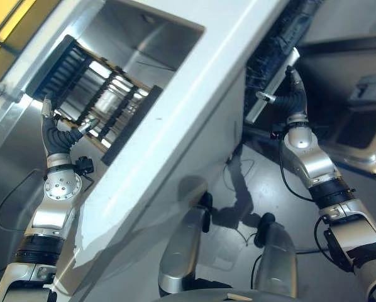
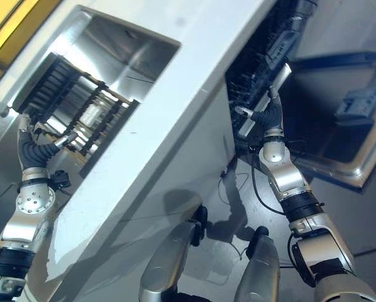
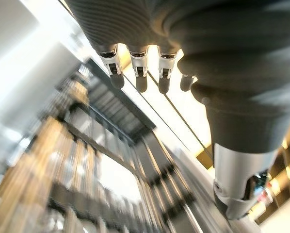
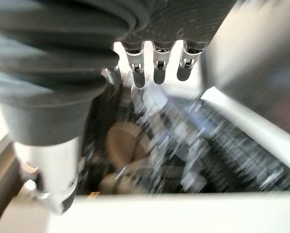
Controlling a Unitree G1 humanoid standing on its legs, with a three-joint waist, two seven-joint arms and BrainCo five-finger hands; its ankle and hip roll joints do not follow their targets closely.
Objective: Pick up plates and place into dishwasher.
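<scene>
Both hands empty, fingers straight: left hand (image 1: 56, 129) by sink rack (image 1: 103, 94); right wrist view shows dishwasher rack (image 4: 193, 145).

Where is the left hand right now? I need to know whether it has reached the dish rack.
The left hand is at the head view's left side, raised, open and empty, against the near edge of the dark dish rack in the steel sink.

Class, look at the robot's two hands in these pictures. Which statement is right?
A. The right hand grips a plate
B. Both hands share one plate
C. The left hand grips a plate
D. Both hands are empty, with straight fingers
D: the left hand by the sink rack and the right hand at the dishwasher rack both hold nothing.
</scene>
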